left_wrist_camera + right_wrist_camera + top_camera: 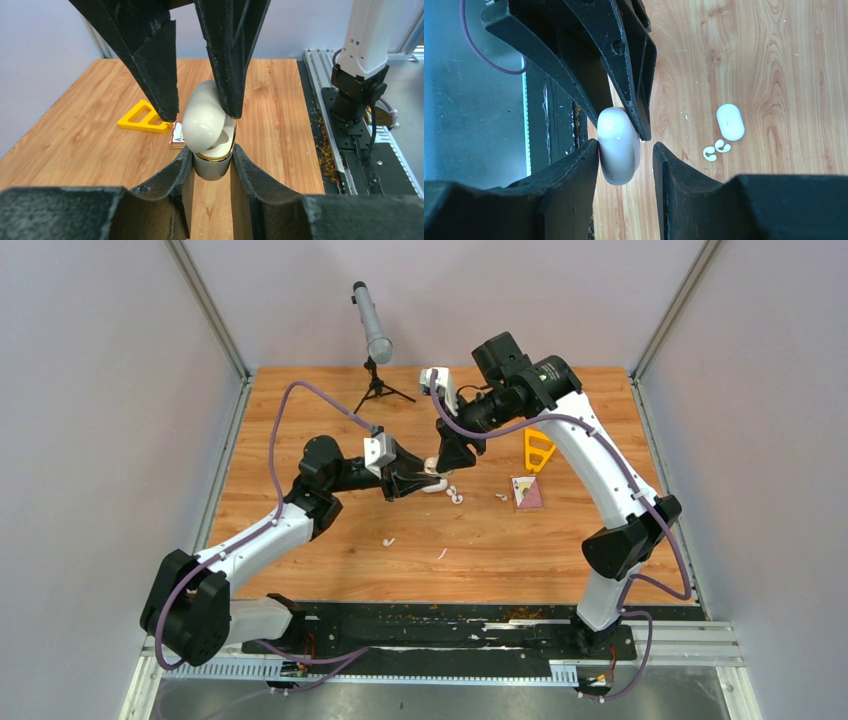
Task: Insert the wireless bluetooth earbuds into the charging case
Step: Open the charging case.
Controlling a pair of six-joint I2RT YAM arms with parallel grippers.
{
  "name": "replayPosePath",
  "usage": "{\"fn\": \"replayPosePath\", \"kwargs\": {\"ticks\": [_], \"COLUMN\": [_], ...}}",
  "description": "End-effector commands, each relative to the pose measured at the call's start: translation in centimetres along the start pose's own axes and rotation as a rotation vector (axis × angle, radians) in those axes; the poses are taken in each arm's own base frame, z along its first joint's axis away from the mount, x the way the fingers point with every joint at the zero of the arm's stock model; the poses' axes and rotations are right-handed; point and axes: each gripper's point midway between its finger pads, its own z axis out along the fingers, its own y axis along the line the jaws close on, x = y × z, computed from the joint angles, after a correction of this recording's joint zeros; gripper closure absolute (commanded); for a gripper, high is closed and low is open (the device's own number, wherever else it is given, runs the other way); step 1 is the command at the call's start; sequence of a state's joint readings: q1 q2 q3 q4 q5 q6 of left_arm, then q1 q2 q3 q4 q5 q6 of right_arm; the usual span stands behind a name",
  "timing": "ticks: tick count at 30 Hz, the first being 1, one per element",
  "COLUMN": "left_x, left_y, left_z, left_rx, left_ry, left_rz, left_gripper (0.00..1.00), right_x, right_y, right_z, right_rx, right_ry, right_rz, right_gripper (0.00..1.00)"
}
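Tabletop (340, 575); case (202, 125) seemingly in left jaws

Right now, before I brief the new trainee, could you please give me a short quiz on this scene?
1. True or false: the left gripper has empty jaws.
2. What lies beside the second case on the table? A) two earbuds B) a pen C) a spoon
3. Fill in: the triangular frame is coloured ____.
Key: 1 false, they clamp the charging case; 2 A; 3 yellow.
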State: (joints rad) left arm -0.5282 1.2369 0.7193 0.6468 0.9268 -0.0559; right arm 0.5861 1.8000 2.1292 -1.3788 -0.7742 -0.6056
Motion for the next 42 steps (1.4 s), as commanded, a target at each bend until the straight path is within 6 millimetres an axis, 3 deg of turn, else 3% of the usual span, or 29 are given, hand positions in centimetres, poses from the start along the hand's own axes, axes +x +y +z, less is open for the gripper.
{"fn": "replayPosePath", "kwargs": {"ticks": [1,9,20,33,36,42], "left_x": [-1.8,-1.4,-1.3,-0.8,-1.0,-1.1], "left_y": [-0.4,-0.3,-0.3,0.2,0.3,0.3], "left_z": [0.5,0.4,0.4,0.2,0.2,0.3], "left_rx": [0.044,0.025,0.024,-0.018,-0.026,-0.036], "left_ry": [-0.031,-0.026,-0.024,-0.021,-0.028,-0.031], "left_rz": [0.083,0.063,0.057,0.021,-0.002,-0.018], "left_gripper": [1.0,1.0,1.0,1.0,1.0,1.0], "right_x": [-2.1,-2.3,-3.2,-4.4,-3.5,-1.8], "right_y": [0.2,0.5,-0.9,-0.3,0.6,0.4], "right_z": [-0.9,-1.1,-1.9,-4.9,-4.7,-3.9], "right_rx": [-0.003,-0.005,0.077,0.139,0.099,0.08], "right_ry": [-0.075,-0.081,-0.095,-0.157,-0.134,-0.074], "right_rz": [-0.036,-0.033,-0.056,-0.064,-0.1,-0.128], "right_gripper": [0.56,0.56,0.56,0.56,0.54,0.46]}}
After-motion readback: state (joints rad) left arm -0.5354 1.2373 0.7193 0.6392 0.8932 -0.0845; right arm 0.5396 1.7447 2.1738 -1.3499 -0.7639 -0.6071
